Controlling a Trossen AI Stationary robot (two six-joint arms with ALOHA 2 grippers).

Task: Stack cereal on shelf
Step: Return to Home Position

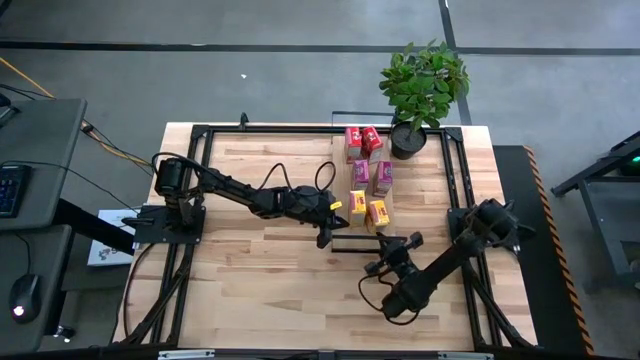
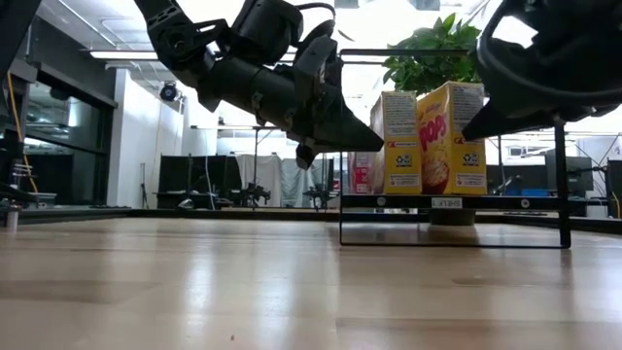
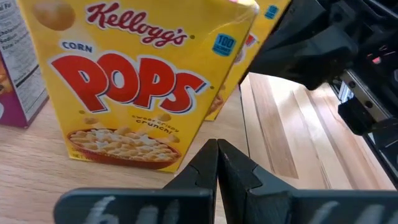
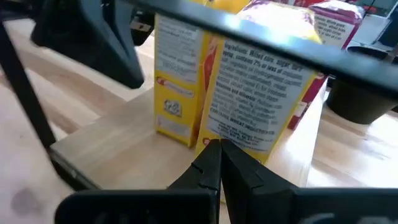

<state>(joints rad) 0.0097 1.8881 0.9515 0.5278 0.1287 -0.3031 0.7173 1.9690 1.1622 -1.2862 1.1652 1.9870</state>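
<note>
Six cereal boxes (image 1: pixel 358 172) stand on the shelf (image 4: pixel 118 137). The left gripper (image 3: pixel 217 146) and right gripper (image 4: pixel 219 144) hover beside it, fingers pressed together, empty.

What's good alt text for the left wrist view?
A yellow Corn Pops box stands on the shelf, a second yellow box behind it and a purple box beside. The left gripper, fingers shut, points at it; the right arm shows beyond.

- We see a leafy potted plant (image 1: pixel 424 85) at a corner on the wooden counter's (image 1: pixel 260 280) right side.
- We see a keyboard (image 1: pixel 10 188) and mouse (image 1: pixel 28 294) beyond the counter's left edge.
</note>
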